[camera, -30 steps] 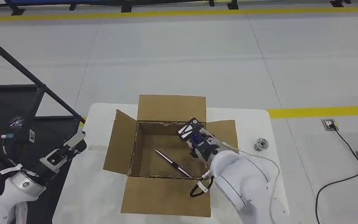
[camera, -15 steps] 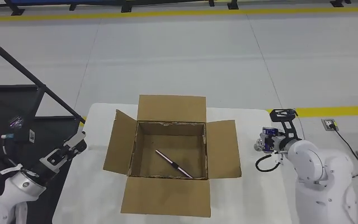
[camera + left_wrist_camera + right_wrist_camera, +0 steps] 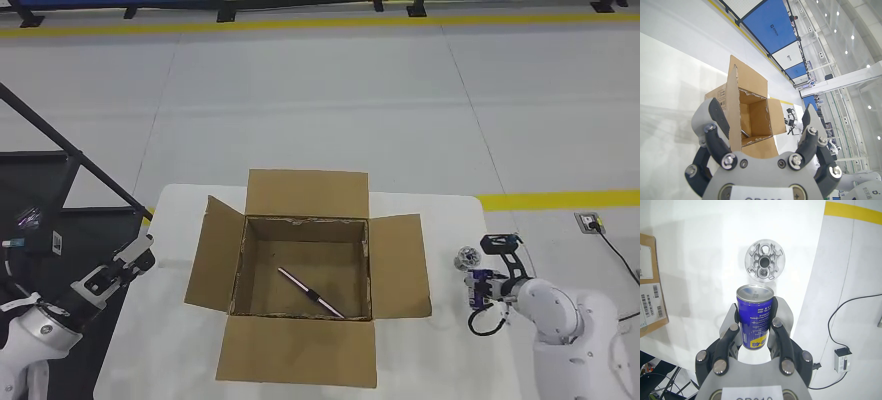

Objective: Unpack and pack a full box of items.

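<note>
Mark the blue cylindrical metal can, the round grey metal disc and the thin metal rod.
blue cylindrical metal can (image 3: 755,313), right wrist view, side wall
round grey metal disc (image 3: 751,260), right wrist view, outer face
thin metal rod (image 3: 311,293), top view, middle

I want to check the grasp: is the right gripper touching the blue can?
Touching. The right wrist view shows the right gripper closed on the blue can, one finger pressed against each side with no gap.

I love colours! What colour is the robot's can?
The can is blue with a silver end, best in the right wrist view.
</note>
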{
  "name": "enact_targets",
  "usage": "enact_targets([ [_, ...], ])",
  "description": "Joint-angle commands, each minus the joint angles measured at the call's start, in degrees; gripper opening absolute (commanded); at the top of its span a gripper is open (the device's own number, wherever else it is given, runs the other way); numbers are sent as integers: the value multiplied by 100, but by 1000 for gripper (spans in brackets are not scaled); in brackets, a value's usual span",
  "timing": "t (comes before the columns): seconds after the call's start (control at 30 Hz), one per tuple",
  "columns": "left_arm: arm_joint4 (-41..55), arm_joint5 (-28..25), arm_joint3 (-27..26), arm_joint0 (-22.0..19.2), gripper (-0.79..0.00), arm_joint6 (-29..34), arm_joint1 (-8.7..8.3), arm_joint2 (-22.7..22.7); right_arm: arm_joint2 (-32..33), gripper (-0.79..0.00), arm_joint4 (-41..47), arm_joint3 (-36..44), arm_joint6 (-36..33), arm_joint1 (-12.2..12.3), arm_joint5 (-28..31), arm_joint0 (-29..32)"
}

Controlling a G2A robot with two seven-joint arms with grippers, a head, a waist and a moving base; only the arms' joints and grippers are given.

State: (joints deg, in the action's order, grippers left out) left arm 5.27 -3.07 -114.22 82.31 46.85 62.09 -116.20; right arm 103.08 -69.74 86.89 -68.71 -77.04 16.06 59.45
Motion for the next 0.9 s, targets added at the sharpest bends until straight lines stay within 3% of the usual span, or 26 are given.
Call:
enact_targets([
  [0.0,0,0,0,0,0,0,0,0,-25,-785,-43,-45,-1,19,-59,37],
  [0.23,0,0,0,0,0,0,0,0,-182,-773,-167,-332,32,83,-181,-6],
  [0.3,0,0,0,0,0,0,0,0,-206,-597,-220,-390,57,104,-218,-34],
  [0.37,0,0,0,0,0,0,0,0,-208,-520,-255,-475,56,131,-199,-65],
  [0.73,0,0,0,0,0,0,0,0,-356,-483,-343,-861,135,227,-309,-211],
  [0.87,0,0,0,0,0,0,0,0,-355,-409,-291,-921,161,265,-299,-228],
])
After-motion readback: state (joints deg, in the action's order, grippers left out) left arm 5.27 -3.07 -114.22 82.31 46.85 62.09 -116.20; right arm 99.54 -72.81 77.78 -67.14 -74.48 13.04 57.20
